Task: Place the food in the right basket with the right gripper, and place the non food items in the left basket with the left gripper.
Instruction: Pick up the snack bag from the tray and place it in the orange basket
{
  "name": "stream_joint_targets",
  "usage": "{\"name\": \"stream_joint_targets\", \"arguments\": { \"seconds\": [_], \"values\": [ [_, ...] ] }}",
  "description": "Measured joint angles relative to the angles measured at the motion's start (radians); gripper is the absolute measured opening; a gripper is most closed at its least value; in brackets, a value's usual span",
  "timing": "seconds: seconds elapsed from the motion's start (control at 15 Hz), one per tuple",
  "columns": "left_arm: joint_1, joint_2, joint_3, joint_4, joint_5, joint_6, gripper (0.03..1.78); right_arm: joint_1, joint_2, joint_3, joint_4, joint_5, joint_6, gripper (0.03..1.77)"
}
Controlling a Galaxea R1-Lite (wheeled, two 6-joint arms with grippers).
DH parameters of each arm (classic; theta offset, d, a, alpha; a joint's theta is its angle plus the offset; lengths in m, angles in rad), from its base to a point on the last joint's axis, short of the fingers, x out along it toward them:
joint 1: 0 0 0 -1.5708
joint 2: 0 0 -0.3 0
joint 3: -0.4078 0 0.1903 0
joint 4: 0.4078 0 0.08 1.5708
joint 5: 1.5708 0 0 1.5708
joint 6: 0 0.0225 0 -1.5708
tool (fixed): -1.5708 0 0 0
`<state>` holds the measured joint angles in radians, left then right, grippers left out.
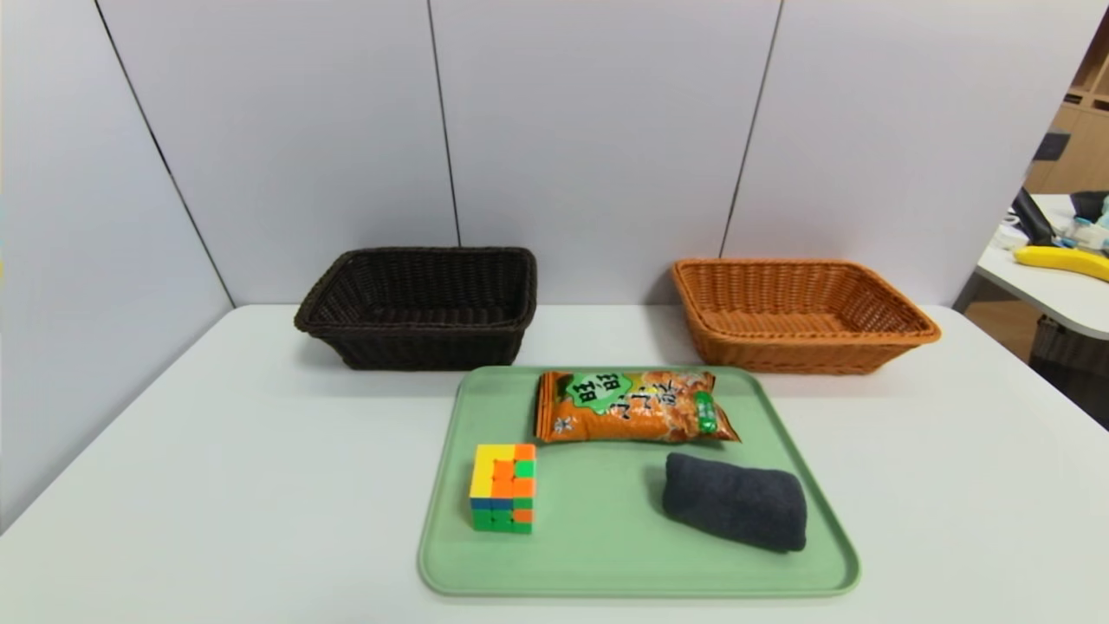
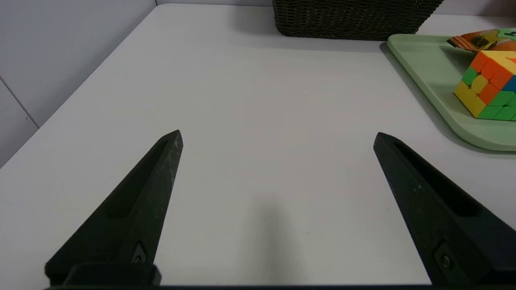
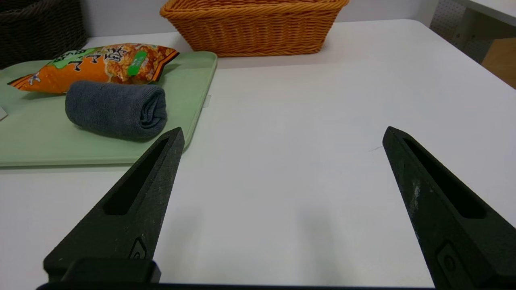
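A green tray (image 1: 450,529) in the middle of the table holds an orange snack bag (image 1: 632,406), a colourful puzzle cube (image 1: 503,487) and a rolled dark grey towel (image 1: 735,502). Behind it stand a dark brown basket (image 1: 420,305) on the left and an orange basket (image 1: 797,312) on the right; nothing shows inside either. My left gripper (image 2: 278,139) hangs open over bare table, with the cube (image 2: 487,84) off to one side. My right gripper (image 3: 282,135) is open over bare table beside the tray's edge (image 3: 201,108), near the towel (image 3: 117,108). Neither gripper appears in the head view.
Grey partition walls close off the back and left of the white table (image 1: 217,451). Another table with a yellow banana-like object (image 1: 1061,260) stands beyond the right edge. Bare table lies on both sides of the tray.
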<state>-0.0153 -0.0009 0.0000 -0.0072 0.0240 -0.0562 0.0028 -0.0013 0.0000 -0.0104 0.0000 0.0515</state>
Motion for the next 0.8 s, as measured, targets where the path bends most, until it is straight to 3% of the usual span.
{"name": "stream_joint_targets", "arguments": {
  "seconds": [0.53,0.67,0.8],
  "values": [
    [0.000,0.000,-0.010,0.001,0.003,0.003,1.69,0.000,0.000,-0.003,-0.003,-0.005,-0.014,1.70],
    [0.000,0.000,-0.076,0.026,0.001,0.004,1.69,0.000,0.002,-0.074,0.015,0.000,-0.021,1.70],
    [0.000,0.001,-0.183,0.116,-0.022,0.021,1.69,0.000,0.024,-0.210,0.092,0.043,-0.024,1.70]
  ]
}}
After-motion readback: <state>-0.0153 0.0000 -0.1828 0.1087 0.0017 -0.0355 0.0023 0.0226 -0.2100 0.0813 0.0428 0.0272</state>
